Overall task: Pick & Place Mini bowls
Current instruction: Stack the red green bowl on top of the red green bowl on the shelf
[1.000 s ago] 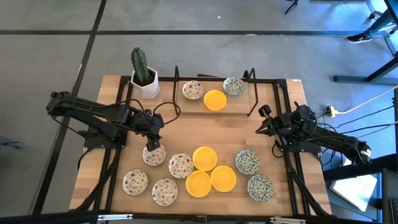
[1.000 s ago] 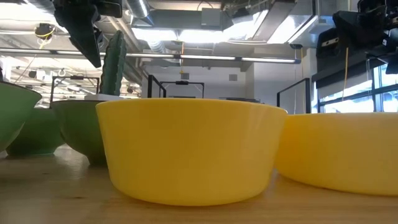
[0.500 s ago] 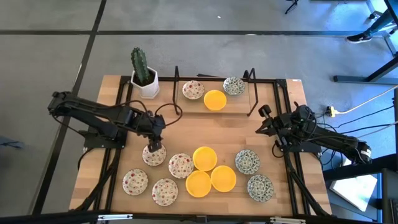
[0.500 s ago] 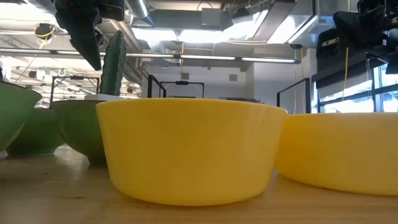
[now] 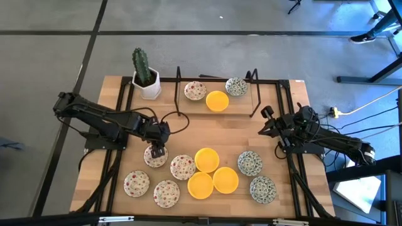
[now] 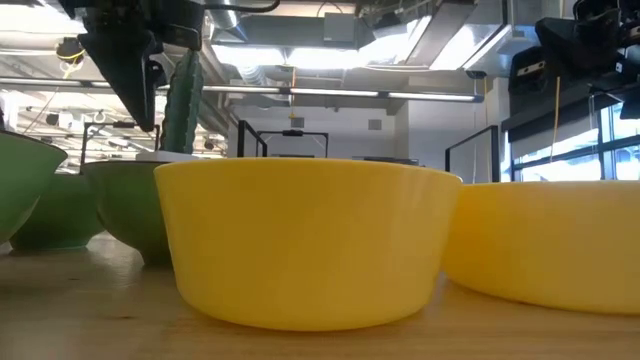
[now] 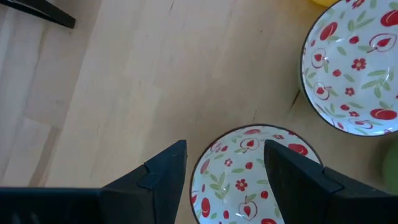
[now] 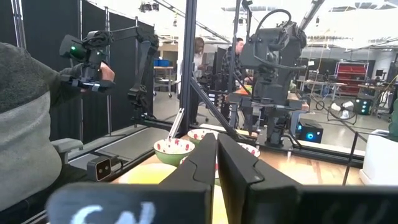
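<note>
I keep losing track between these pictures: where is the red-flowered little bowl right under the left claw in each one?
High view: red-speckled bowl under the left gripper, left of centre.
Low view: cannot pick it out.
Left wrist view: bottom centre, between the open fingers.
Right wrist view: cannot tell.
Shared landmark: the neighbouring red-speckled bowl.

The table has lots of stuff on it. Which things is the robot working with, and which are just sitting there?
For the job:
- red-speckled bowls, one under the open left gripper
- yellow bowls
- green-patterned bowls
- three bowls at the back

Just sitting there:
- cactus in its white pot
- black rack
- right gripper, shut and waiting
</note>
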Available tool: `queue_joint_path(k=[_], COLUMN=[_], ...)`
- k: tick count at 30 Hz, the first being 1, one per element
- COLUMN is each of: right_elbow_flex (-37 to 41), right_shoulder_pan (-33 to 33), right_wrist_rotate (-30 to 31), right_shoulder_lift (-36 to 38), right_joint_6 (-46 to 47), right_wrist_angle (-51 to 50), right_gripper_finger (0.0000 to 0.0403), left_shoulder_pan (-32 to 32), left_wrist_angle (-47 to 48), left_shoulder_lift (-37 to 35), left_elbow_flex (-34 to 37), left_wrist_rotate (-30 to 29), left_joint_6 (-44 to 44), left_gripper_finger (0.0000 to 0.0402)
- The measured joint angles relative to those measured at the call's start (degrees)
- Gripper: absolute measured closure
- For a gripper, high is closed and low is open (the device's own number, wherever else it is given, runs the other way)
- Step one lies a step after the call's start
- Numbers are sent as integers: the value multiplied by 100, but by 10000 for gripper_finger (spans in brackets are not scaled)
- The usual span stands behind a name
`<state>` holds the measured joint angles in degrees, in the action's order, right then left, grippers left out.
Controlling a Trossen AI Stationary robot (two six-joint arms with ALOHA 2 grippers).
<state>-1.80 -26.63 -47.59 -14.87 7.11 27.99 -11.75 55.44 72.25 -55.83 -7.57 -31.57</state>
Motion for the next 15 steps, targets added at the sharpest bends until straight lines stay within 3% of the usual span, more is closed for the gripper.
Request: queue_joint_path(k=[15], right_elbow_flex=[0], right_shoulder_pan=[0], right_wrist_rotate=[0], right_shoulder_lift=[0], right_joint_6=[7], right_wrist_angle=[0], right_gripper_finger=[385], left_shoulder_pan=[0], left_wrist_angle=[0], left_shoulder_lift=[0], left_elbow_flex=[0], left_wrist_rotate=[-18], left_joint_6=[-74], left_gripper_finger=[194])
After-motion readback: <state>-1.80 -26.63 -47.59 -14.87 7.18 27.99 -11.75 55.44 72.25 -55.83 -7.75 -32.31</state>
